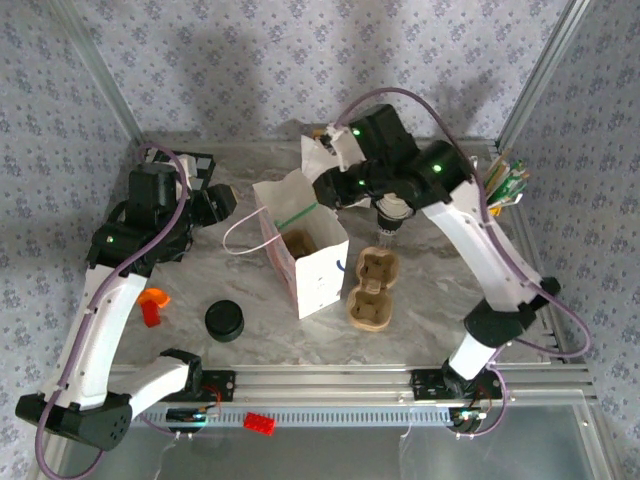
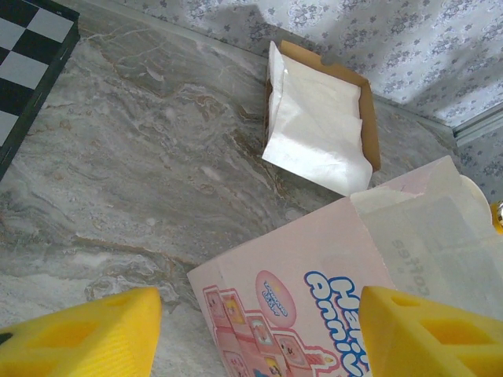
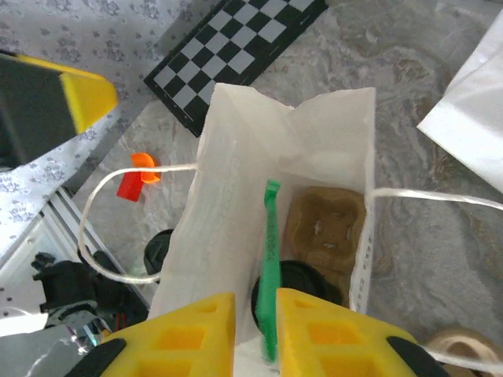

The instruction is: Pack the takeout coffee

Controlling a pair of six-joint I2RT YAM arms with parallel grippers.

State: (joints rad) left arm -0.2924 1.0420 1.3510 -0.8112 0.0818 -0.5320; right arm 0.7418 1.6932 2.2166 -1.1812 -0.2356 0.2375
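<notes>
Patterned walls close in a marble counter (image 1: 430,290). On it stands an open paper bag (image 3: 236,157). The coffee (image 3: 302,276) sits deep inside it beside a pulp tray (image 3: 326,228), only its black lid showing. It is probably light, crushable and sloshy, so grip below the lid rim and keep it upright. The left pincer (image 2: 259,314) is spread and empty. The right pincer (image 3: 255,302) is narrowly parted around a green stick (image 3: 271,236); I cannot tell if it pinches.
</notes>
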